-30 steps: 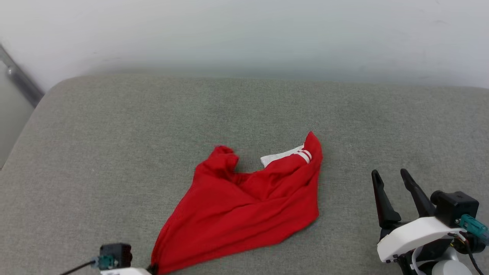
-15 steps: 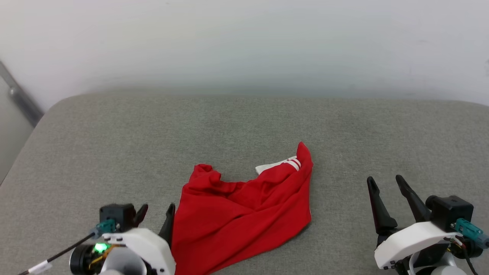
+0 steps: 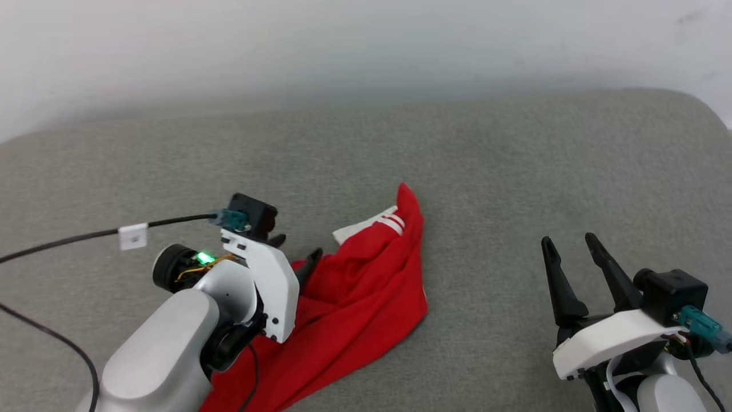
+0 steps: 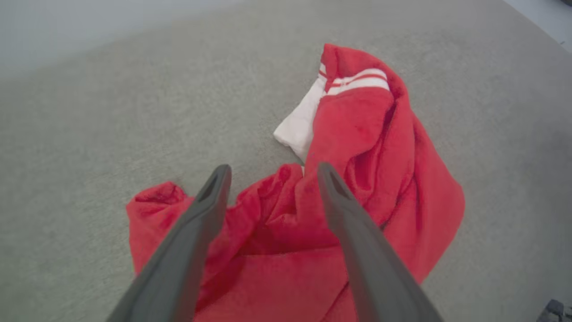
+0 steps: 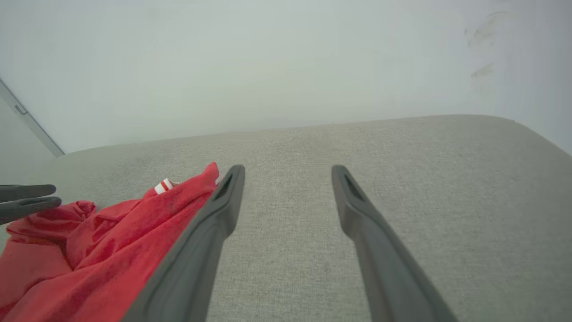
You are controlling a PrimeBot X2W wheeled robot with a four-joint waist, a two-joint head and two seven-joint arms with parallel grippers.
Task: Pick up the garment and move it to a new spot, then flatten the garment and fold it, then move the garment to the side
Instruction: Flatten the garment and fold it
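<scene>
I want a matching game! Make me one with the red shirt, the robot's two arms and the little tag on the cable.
Things:
1. shirt
2. left arm
3. right arm
4. tag

States:
A. white, on a black cable
B. jaws open over bare cushion
C. red, crumpled on the cushion
D. jaws open, pointing at the shirt

Pairs: 1-C, 2-D, 3-B, 4-A

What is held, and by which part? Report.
Nothing is held. The left gripper hovers over the garment, jaws open; the right gripper stands open, apart.
</scene>
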